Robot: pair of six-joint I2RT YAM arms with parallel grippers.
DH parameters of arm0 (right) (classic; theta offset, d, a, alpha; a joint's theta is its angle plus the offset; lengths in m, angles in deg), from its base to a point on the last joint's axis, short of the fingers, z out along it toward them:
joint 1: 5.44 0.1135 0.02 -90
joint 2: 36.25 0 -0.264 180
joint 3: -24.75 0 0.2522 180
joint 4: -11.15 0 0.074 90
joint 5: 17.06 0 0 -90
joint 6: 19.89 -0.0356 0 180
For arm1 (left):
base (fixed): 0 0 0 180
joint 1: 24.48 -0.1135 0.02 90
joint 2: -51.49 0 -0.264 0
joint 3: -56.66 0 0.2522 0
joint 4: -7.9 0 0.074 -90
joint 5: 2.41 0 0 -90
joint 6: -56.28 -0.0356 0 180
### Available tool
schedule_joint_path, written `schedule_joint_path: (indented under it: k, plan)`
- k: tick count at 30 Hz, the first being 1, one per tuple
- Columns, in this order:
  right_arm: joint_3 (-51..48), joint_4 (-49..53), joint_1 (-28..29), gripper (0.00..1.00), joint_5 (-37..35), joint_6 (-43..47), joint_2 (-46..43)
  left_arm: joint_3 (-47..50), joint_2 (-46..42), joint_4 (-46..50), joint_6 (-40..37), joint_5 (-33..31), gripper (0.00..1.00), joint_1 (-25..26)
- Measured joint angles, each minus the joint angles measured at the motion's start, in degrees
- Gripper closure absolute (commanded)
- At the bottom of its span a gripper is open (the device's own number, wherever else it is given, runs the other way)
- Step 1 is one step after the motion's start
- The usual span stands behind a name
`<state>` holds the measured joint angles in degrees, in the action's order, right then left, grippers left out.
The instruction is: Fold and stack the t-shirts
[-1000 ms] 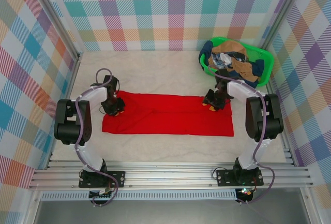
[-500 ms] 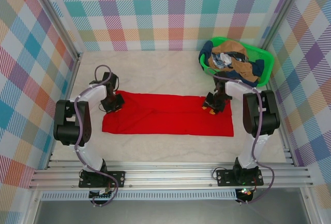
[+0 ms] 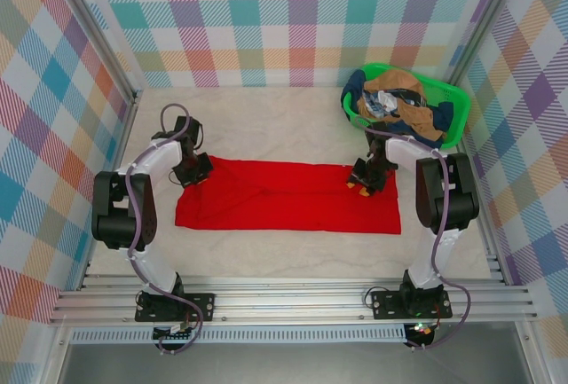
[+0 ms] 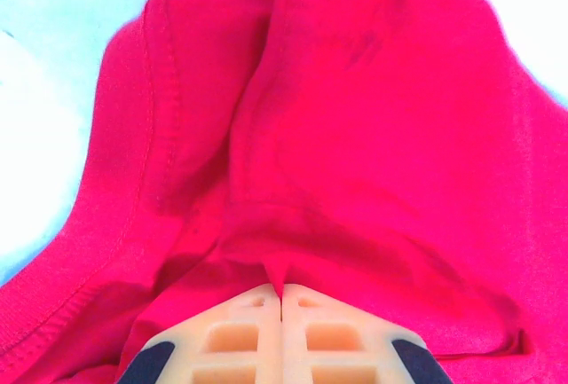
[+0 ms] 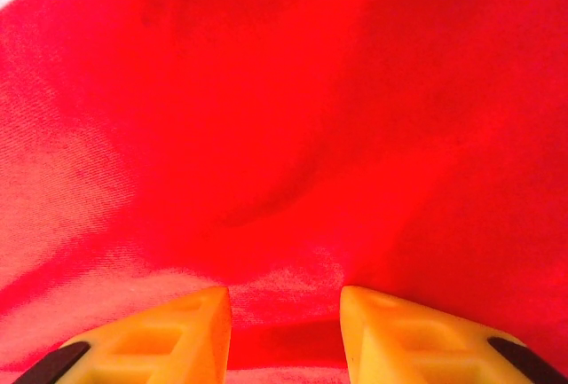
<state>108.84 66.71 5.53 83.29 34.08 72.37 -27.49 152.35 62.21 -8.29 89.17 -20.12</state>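
Observation:
A large bright red t-shirt (image 3: 284,198) lies folded into a long flat band across the middle of the table. My left gripper (image 3: 197,174) is at its far left corner, shut on a pinch of red cloth (image 4: 355,118) that rises between the pale fingertips (image 4: 281,293). My right gripper (image 3: 364,182) is down on the shirt's far right part. Its orange fingers stand apart (image 5: 286,313) with the red cloth (image 5: 311,91) lying flat under and between them. More t-shirts are heaped in the basket: tan-brown (image 3: 413,113), white-patterned (image 3: 382,100) and navy (image 3: 441,132).
A green plastic basket (image 3: 383,68) stands at the back right corner, close behind my right arm. Checked walls enclose the table on three sides. Pale tabletop (image 3: 275,122) lies open behind the red shirt and in front of it.
My left gripper has closed fully on the red cloth and shifted a little towards the far left corner. My right gripper has come down slightly; its opening is unchanged.

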Motion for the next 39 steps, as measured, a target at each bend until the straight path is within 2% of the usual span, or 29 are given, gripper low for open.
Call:
schedule_joint_path:
  k: [8, 12, 14, 15, 19, 24, 30, 34, 39]
  plan:
    - [0.2, 0.24, 0.0, 0.62, 0.0, 0.11, 0.13, -1.27, 1.05, 0.0, -0.37, -0.61, 0.94, 0.0]
    - [0.35, 0.35, 0.0, 0.62, 0.0, 0.11, 0.24, -1.27, 1.77, 0.72, -0.55, -2.21, 0.61, 0.0]
    - [0.37, 0.35, 0.0, 0.62, 0.0, 0.11, 0.24, -1.27, 1.77, 1.95, -0.28, -3.91, 0.52, 0.17]
    - [0.39, 0.39, 0.0, 0.62, 0.0, 0.11, 0.24, -1.36, 1.62, 2.49, -0.22, -4.96, 0.52, 0.46]
    - [0.39, 0.37, 0.0, 0.6, 0.0, 0.15, 0.11, -1.88, -1.05, 3.82, 0.68, -7.52, 0.53, 2.21]
    - [0.39, 0.33, 0.2, 0.59, -0.46, 0.63, -1.11, -4.68, -3.39, 2.19, 2.43, -4.26, 0.55, 7.13]
    - [0.59, 0.33, 0.96, 0.59, -0.66, 1.01, -3.06, -7.45, 3.69, -2.16, 3.04, 2.43, 0.59, 11.52]
    - [0.61, 0.39, 1.16, 0.59, -0.63, 1.01, -4.44, -8.52, 8.9, -3.32, 2.34, 4.33, 0.65, 13.2]
    - [0.61, 0.5, 1.2, 0.59, -0.63, 0.98, -6.23, -8.7, 10.69, -3.04, 1.31, 4.72, 0.68, 13.57]
